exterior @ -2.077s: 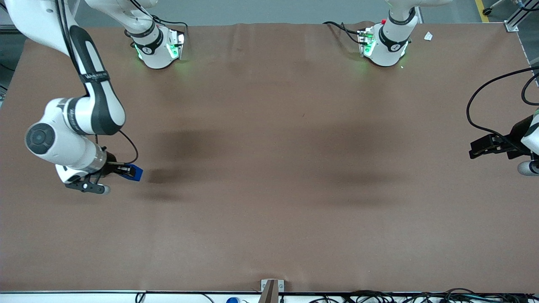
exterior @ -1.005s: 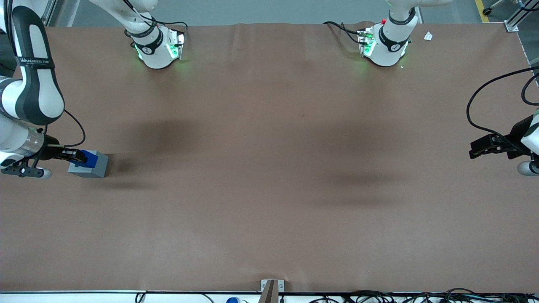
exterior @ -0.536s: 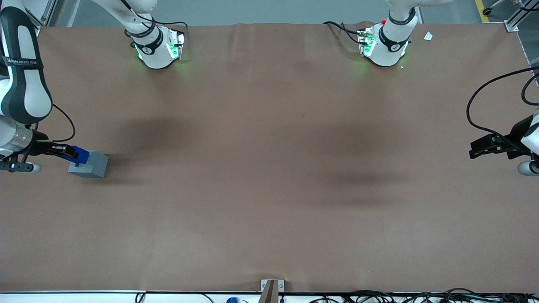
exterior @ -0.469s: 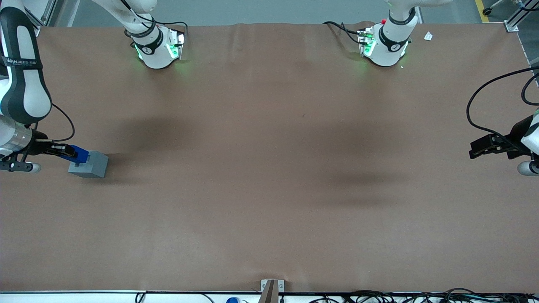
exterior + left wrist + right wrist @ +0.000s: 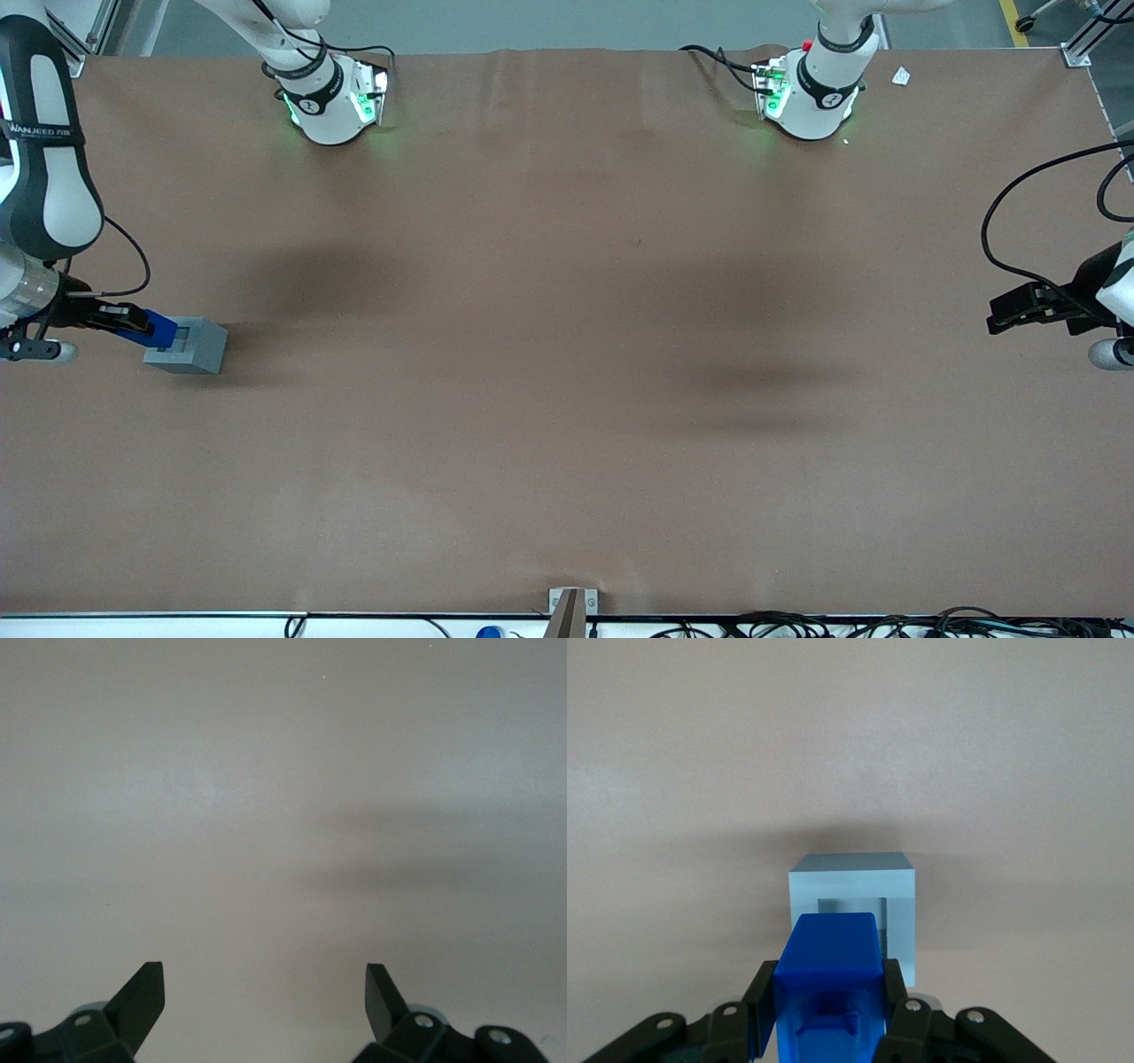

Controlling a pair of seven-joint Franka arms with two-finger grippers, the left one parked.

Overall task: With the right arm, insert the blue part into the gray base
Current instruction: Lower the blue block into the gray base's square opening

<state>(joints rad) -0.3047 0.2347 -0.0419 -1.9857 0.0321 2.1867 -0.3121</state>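
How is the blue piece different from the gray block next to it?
The blue part is vivid blue; the gray base is pale gray. The blue part is narrower than the base. The gripper holds the blue part clamped above the table, at the base's working-arm edge, while the base rests on the table. The base's top has a square recess, still unfilled. Both look blocky.

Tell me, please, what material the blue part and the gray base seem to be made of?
Blue part, held in the gripper above the base: probably hard plastic, with saturated colour, a smooth faint sheen and crisp moulded edges. Gray base: likely matte plastic too, evenly pale with sharp corners; metal cannot be excluded.
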